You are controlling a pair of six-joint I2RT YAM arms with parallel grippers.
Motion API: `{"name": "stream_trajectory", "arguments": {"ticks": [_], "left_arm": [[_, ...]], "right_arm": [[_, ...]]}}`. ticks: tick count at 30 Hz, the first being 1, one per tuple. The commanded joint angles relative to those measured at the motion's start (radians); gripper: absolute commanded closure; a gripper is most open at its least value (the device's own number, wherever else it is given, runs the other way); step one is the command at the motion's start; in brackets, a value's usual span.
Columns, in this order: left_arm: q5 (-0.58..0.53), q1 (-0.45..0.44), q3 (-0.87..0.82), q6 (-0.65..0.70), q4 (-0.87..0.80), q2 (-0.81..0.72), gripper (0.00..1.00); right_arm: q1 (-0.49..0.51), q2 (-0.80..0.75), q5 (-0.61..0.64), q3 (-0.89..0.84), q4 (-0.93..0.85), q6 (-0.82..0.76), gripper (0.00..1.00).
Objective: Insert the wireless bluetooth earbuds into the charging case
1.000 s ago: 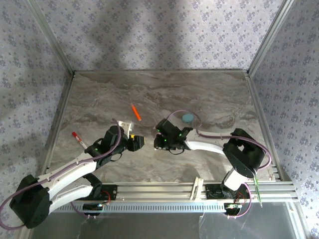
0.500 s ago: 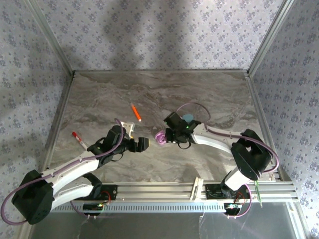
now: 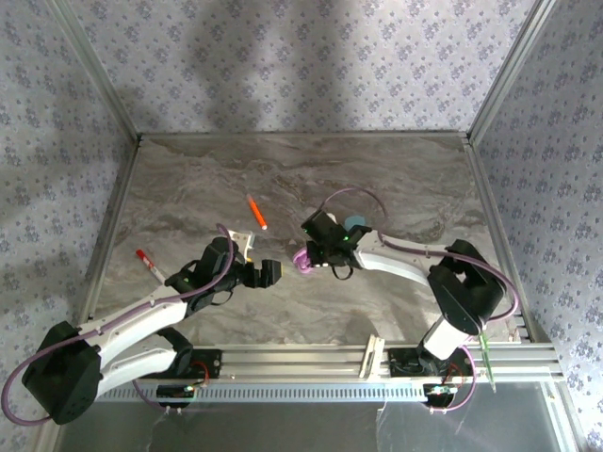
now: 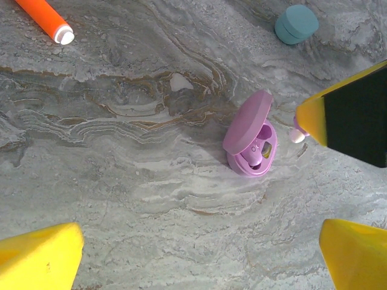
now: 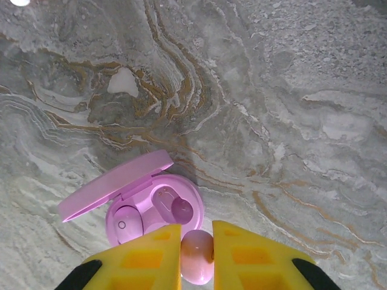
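Hovering lower left of centre in the top view, the left gripper [image 3: 270, 273] has its fingers [image 4: 36, 257] spread wide and empty. Right of it the pink charging case [image 5: 154, 208] lies open on the counter [image 5: 302, 90], and one well looks filled. The right gripper [image 5: 197, 238] pinches a pink earbud [image 5: 197, 257] just beside the case's rim, not yet seated. Further right, the cyan case [image 4: 296, 24] sits shut, and I judge little work remains.

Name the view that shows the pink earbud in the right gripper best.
Right wrist: the pink earbud is large, pinched between the yellow fingers beside the open pink case. Left wrist shows its tip past one finger; top external, too small to tell.
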Motion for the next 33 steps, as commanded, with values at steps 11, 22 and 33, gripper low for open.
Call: {"name": "stream_trajectory", "arguments": {"ticks": [11, 22, 33], "left_arm": [[-0.012, -0.005, 0.018, 0.003, 0.024, -0.017, 0.0], [-0.013, -0.006, 0.017, 0.003, 0.022, -0.024, 0.0], [-0.015, -0.005, 0.016, 0.003, 0.022, -0.027, 0.0]], "right_arm": [[0.073, 0.045, 0.177, 0.064, -0.002, -0.103, 0.82], [0.096, 0.082, 0.222, 0.078, 0.002, -0.125, 0.82], [0.108, 0.104, 0.255, 0.08, 0.003, -0.13, 0.82]]}}
